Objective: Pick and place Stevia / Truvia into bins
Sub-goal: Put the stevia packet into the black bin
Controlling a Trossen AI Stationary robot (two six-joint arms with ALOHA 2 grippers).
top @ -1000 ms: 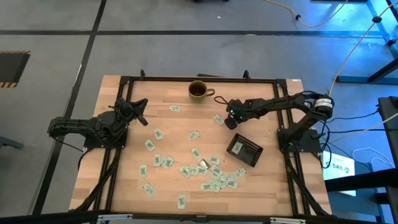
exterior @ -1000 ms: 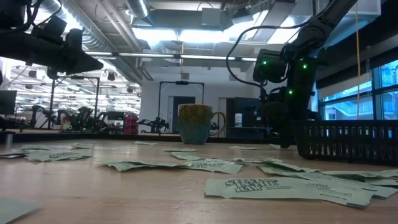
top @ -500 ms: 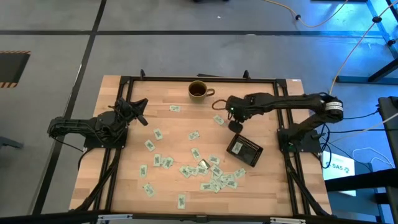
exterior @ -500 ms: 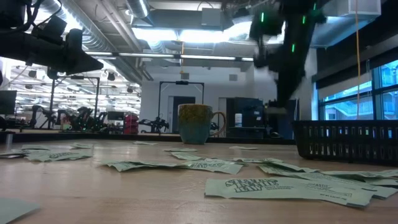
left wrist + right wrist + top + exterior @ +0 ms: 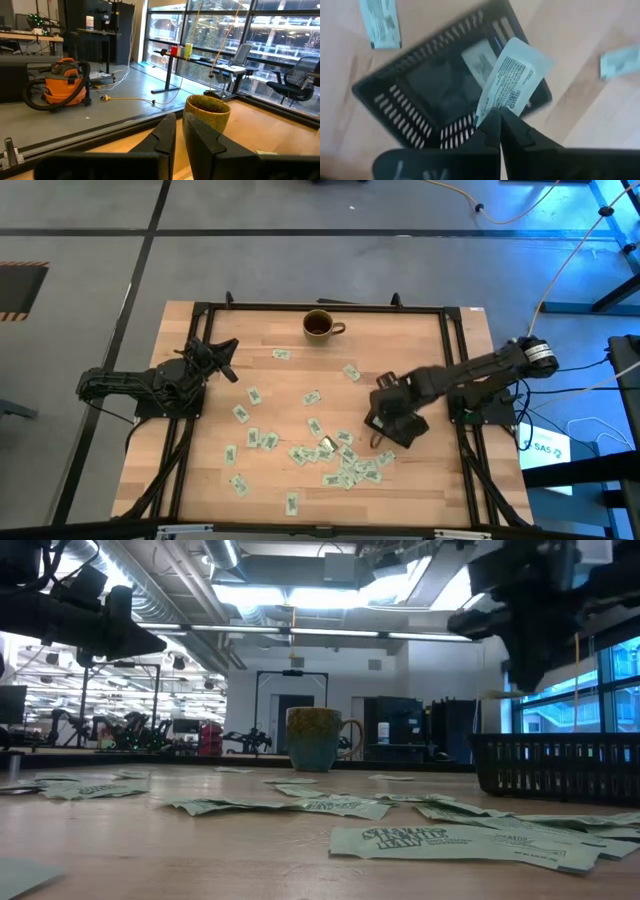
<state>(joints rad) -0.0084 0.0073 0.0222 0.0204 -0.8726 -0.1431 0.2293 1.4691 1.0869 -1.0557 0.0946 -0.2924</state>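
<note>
Left gripper (image 5: 228,346) waited at table's (image 5: 270,480) left edge — fingers nearly together, nothing held | mug (image 5: 319,325) stood far centre | loose sachets (image 5: 340,465) lay scattered mid-table | right gripper (image 5: 498,116) hovered above black bin (image 5: 410,92), clenched on one sachet (image 5: 512,75) — another sachet lay inside the bin

About thirty sachets (image 5: 312,397), one black bin (image 5: 405,430), one mug (image 5: 319,326), two arms

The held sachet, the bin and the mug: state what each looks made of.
Sachet pinched in the right gripper: likely matte paper, flat, printed. Bin: probably black plastic, slotted walls. Mug: apparently glazed ceramic, speckled yellowish outside, dark inside.
</note>
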